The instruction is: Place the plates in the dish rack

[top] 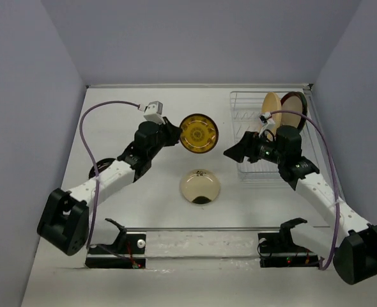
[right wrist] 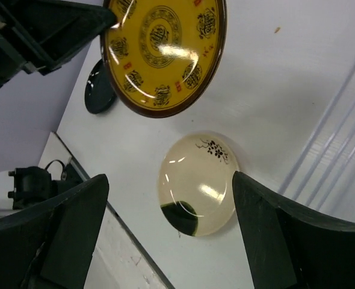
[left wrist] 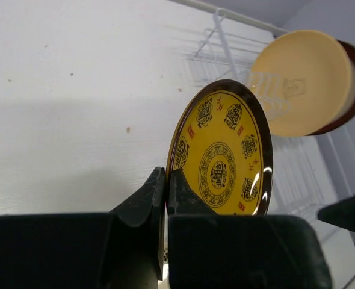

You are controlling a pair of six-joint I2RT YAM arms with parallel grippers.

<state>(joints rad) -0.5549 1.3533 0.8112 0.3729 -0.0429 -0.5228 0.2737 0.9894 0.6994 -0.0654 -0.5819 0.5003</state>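
Observation:
My left gripper (top: 176,135) is shut on the rim of a gold patterned plate with a dark brown rim (top: 199,133) and holds it tilted, face up, above the table; the wrist view shows its fingertips (left wrist: 166,180) clamping that plate (left wrist: 222,156). The cream plate with a dark spot (top: 200,187) lies flat on the table. My right gripper (top: 234,153) is open and empty, hovering above the table beside the dish rack. The wire dish rack (top: 249,167) holds an orange-yellow plate (top: 271,110) and a red-rimmed plate (top: 295,109) upright.
A dark round plate (top: 99,171) lies partly under my left arm and also shows in the right wrist view (right wrist: 99,87). The enclosure walls stand close on both sides. A rail runs along the near table edge (top: 201,229).

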